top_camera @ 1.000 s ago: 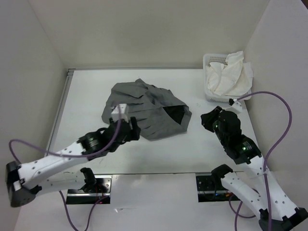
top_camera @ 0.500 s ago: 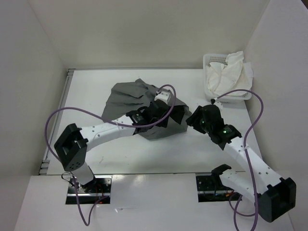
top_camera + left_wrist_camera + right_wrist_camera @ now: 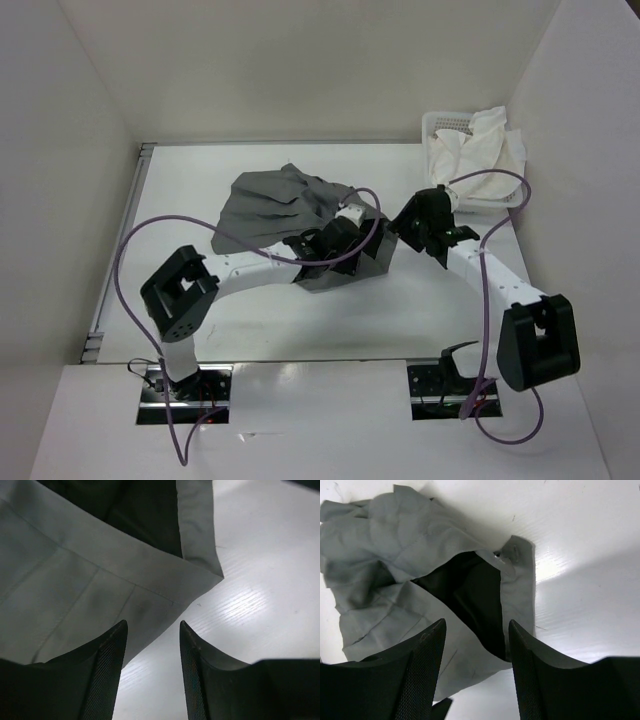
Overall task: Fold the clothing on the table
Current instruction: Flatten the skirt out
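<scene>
The dark grey clothing (image 3: 285,200) lies crumpled on the white table (image 3: 180,200), its dark opening (image 3: 470,592) on the right side. My left gripper (image 3: 362,252) reaches across the garment to its near right corner (image 3: 200,577). In the left wrist view the left gripper (image 3: 153,625) is open, with the cloth's edge and bare table (image 3: 260,580) between its fingers. My right gripper (image 3: 402,228) hangs just right of the opening. In the right wrist view the right gripper (image 3: 477,622) is open above the clothing (image 3: 395,535), holding nothing.
A white slotted basket (image 3: 437,128) with white cloth (image 3: 480,155) stands at the back right corner. Purple cables loop over both arms. White walls close in the table on the left, back and right. The left arm's link lies over the garment's near edge.
Both arms have swung inward to the garment's right side: the left from its near left edge, the right from the near right. The right gripper has opened wider and the left has narrowed.
</scene>
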{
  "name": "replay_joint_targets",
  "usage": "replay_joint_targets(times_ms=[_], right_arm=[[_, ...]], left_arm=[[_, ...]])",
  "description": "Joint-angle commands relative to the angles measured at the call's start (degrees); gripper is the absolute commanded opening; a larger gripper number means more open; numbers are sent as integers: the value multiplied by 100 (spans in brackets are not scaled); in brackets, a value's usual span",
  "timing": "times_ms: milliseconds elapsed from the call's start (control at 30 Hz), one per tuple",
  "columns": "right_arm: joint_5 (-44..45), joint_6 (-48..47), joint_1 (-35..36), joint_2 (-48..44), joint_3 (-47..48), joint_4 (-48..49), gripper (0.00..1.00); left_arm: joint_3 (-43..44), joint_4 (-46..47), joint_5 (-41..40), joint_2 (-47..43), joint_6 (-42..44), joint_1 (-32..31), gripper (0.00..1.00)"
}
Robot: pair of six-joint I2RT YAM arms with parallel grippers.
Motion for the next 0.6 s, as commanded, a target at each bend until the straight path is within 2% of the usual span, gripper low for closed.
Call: replay_joint_targets(times_ms=[0, 167, 267, 333, 400, 467, 567], right_arm=[[-339, -82, -181, 274, 412, 582, 59], [-543, -258, -252, 65, 483, 467, 59], [-464, -310, -252, -278, 326, 467, 59], [-464, -310, -252, -357, 263, 467, 59], [-464, -310, -252, -358, 211, 467, 59], [-551, -310, -252, -166, 211, 467, 59], [-692, -310, -252, -42, 211, 520, 59]], left_arm=[[95, 452, 227, 483, -444, -138, 53], [561, 321, -273, 975, -901, -201, 54], [773, 57, -633, 1037, -1190, -201, 69], [913, -119, -844, 984, -1296, -201, 71], [1124, -390, -1134, 984, -1411, -201, 83], [1326, -602, -1276, 1142, -1411, -201, 89], [1581, -962, -1435, 1432, -1411, -201, 90]])
